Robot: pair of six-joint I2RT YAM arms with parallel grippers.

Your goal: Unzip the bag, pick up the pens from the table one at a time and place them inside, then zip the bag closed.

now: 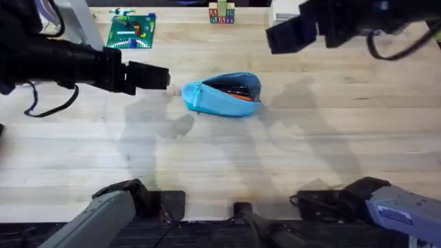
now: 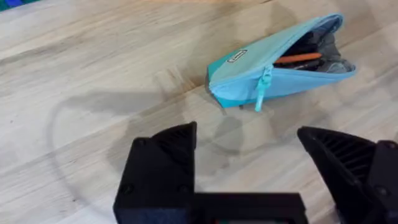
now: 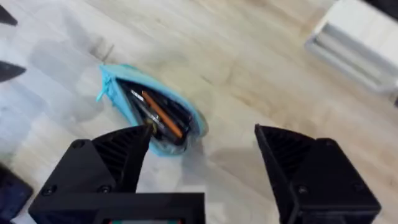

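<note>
The left claw (image 1: 170,78) hangs spread and empty just beside the closed end of the pouch (image 1: 224,95), where the zipper pull (image 2: 263,87) dangles; its black fingers (image 2: 163,163) stand wide apart in its wrist view. The right claw (image 3: 202,163) is likewise spread and empty, held above the bench (image 1: 310,145) beyond the pouch's open end, well apart from it.

The light blue pouch lies on its side near the middle of the bench, mouth gaping. An orange pen (image 3: 163,116) and darker pens lie inside it. No loose pen lies around the pouch, so closing the zipper looks like the step left.

The main risk is the soft pouch sliding or twisting when the pull is drawn, since neither claw is pinning it; the far end likely needs holding first. The pull is small and hangs loose, easy to miss or drop. The orange pen sits near the mouth and could jam the teeth or get nudged out.

A green block plate (image 1: 132,31) and lettered cubes (image 1: 222,14) lie well beyond the pouch, out of the way. Nothing blocks either claw's approach.
</note>
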